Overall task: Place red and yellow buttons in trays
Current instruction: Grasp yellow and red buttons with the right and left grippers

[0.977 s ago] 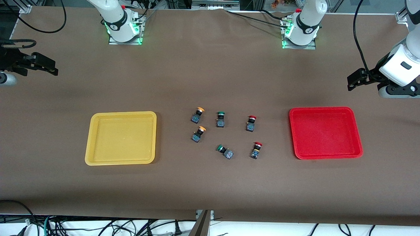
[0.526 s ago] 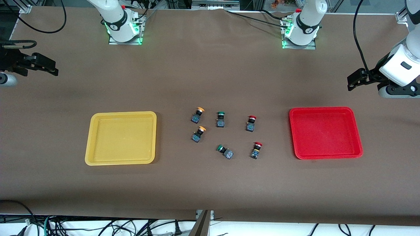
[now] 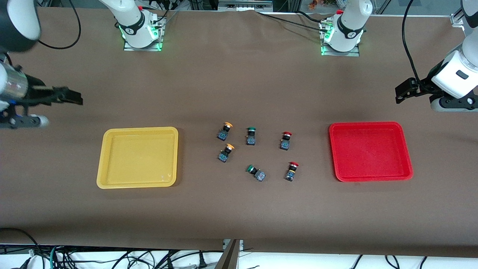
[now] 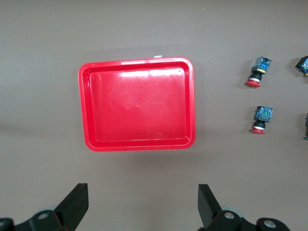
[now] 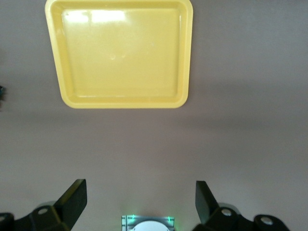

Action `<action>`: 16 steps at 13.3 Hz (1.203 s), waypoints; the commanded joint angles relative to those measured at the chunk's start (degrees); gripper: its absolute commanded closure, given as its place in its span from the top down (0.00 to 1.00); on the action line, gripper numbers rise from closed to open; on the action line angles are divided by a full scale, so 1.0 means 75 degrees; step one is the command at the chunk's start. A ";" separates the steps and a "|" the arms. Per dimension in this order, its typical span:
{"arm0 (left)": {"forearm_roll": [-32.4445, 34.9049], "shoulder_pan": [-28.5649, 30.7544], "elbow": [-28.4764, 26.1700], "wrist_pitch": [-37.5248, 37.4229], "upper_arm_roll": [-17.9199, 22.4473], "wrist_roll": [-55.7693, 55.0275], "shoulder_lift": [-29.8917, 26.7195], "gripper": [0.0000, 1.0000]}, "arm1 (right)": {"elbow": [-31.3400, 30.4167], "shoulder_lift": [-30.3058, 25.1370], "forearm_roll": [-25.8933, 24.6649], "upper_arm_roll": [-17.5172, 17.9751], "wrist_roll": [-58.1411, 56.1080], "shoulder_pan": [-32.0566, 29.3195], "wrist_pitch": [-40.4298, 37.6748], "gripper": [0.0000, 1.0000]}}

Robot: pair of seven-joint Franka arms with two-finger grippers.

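Two yellow-capped buttons [image 3: 224, 131] [image 3: 225, 152] and two red-capped buttons [image 3: 285, 140] [image 3: 291, 171] lie on the table between the trays. The yellow tray [image 3: 137, 129] lies toward the right arm's end and holds nothing. The red tray [image 3: 366, 123] lies toward the left arm's end and holds nothing. My right gripper [image 3: 76, 99] is open over bare table beside the yellow tray [image 5: 120, 103]. My left gripper [image 3: 401, 93] is open over bare table beside the red tray [image 4: 137, 61]. The left wrist view also shows both red-capped buttons [image 4: 259, 70] [image 4: 262, 118].
Two green-capped buttons [image 3: 250, 136] [image 3: 256, 173] lie among the others. The arm bases [image 3: 140, 31] [image 3: 341, 35] stand at the table's back edge. The right wrist view shows the right arm's base [image 5: 147, 222] between the open fingers.
My right gripper has swung inward from the table's end toward the yellow tray. The left arm, the buttons and the trays have not moved.
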 commanded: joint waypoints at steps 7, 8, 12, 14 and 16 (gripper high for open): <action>-0.0501 -0.0521 -0.0100 0.0531 -0.0525 -0.0282 0.2053 1.00 | 0.0046 0.2304 0.0864 0.0105 0.4248 0.2006 0.2798 1.00; -0.0524 -0.0790 -0.0077 0.0942 -0.0537 -0.0435 0.2520 1.00 | 0.0046 0.2503 0.0992 0.0105 0.4624 0.2381 0.2975 1.00; -0.0396 -0.2255 -0.0100 0.2712 -0.0526 -0.2273 0.3764 1.00 | 0.0046 0.3230 0.1227 0.0093 0.6558 0.3705 0.3888 1.00; -0.0396 -0.2549 -0.0182 0.3918 -0.0526 -0.2674 0.4316 1.00 | 0.0046 0.3547 0.1216 0.0093 0.7180 0.4117 0.4334 1.00; -0.0384 -0.2574 -0.0206 0.4169 -0.0525 -0.2675 0.4528 1.00 | 0.0034 0.3828 0.1192 0.0093 0.7392 0.4340 0.4662 1.00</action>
